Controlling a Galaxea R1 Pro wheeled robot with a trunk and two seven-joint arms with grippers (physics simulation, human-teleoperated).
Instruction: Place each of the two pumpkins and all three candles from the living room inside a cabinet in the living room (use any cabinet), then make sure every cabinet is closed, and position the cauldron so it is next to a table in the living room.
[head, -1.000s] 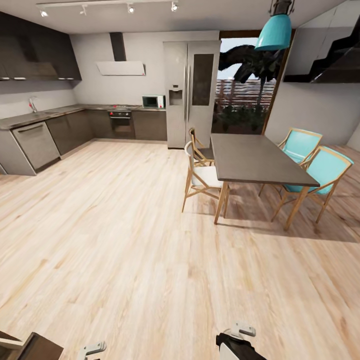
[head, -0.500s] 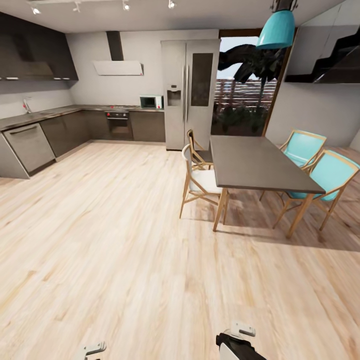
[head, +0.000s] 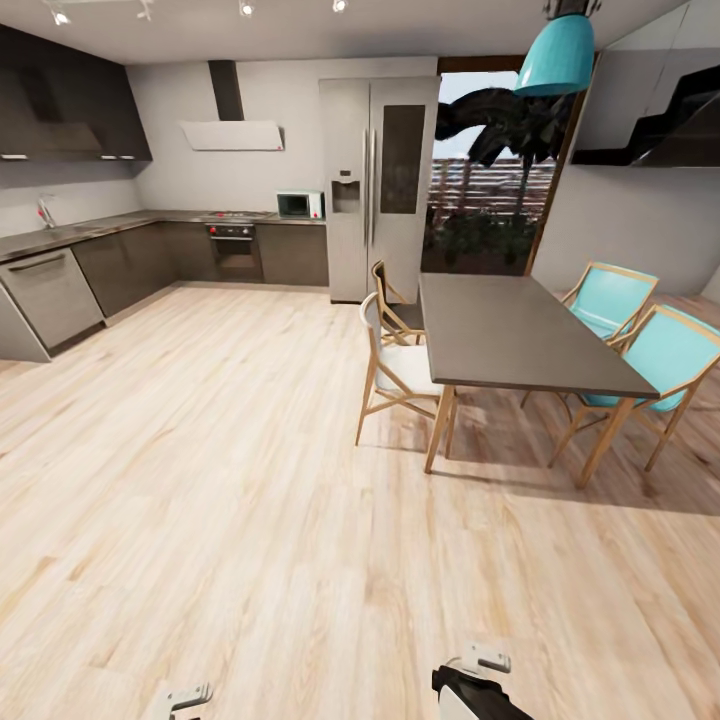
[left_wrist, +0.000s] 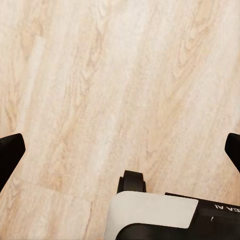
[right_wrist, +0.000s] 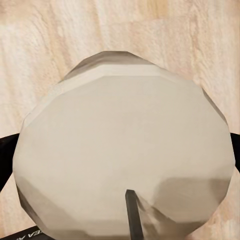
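Note:
An off-white candle (right_wrist: 125, 145) with a short dark wick sits large in the right wrist view. My right gripper (right_wrist: 120, 160) is shut on it, and its dark fingers (right_wrist: 6, 152) peek out at either side. In the left wrist view my left gripper (left_wrist: 120, 150) hangs open over bare wood floor, holding nothing, with black fingertips (left_wrist: 10, 155) far apart. The pumpkins, the cabinet, the cauldron and the low table are out of view.
Light wood floor (head: 230, 480) stretches ahead. A tall dark dining table (head: 510, 330) with wooden chairs (head: 395, 365) and teal chairs (head: 670, 360) stands at the right. Grey kitchen counters (head: 60, 270) and a fridge (head: 375, 190) line the back wall.
The whole head view has shifted as the camera moved; a dark furniture corner at the lower left has left the picture. Both arms keep their pose.

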